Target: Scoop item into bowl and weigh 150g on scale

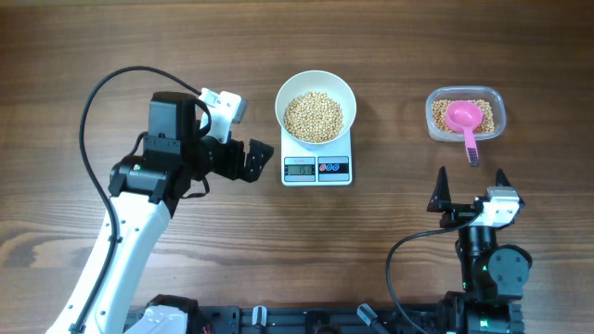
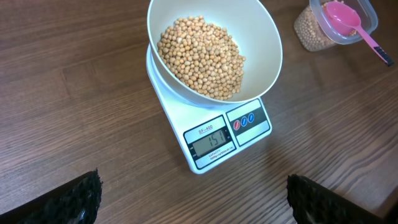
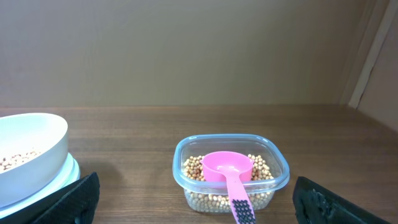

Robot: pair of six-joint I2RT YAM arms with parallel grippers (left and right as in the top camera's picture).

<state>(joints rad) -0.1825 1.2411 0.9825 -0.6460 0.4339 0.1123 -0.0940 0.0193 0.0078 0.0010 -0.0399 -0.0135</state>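
The white bowl (image 1: pixel 288 91) stands on the small white scale (image 1: pixel 316 170) and holds a heap of tan beans (image 1: pixel 314 116). In the left wrist view the bowl (image 2: pixel 264 46), its beans (image 2: pixel 202 56) and the scale (image 2: pixel 249 121) are ahead, and the display reads 151. My left gripper (image 1: pixel 269 160) hovers just left of the scale, open and empty (image 2: pixel 193 202). My right gripper (image 1: pixel 471 176) is open and empty below a clear tub (image 1: pixel 497 107) of beans, with the pink scoop (image 1: pixel 462 117) resting in it. The right wrist view shows that tub (image 3: pixel 273 171) and scoop (image 3: pixel 227 167) ahead of the gripper (image 3: pixel 205 204).
The scoop's handle (image 1: pixel 471 148) sticks out over the tub's near edge toward my right gripper. In the right wrist view the bowl (image 3: pixel 37 143) sits at the far left. A black cable (image 1: pixel 102 88) loops behind the left arm. Bare wooden tabletop (image 1: pixel 390 223) lies between the arms.
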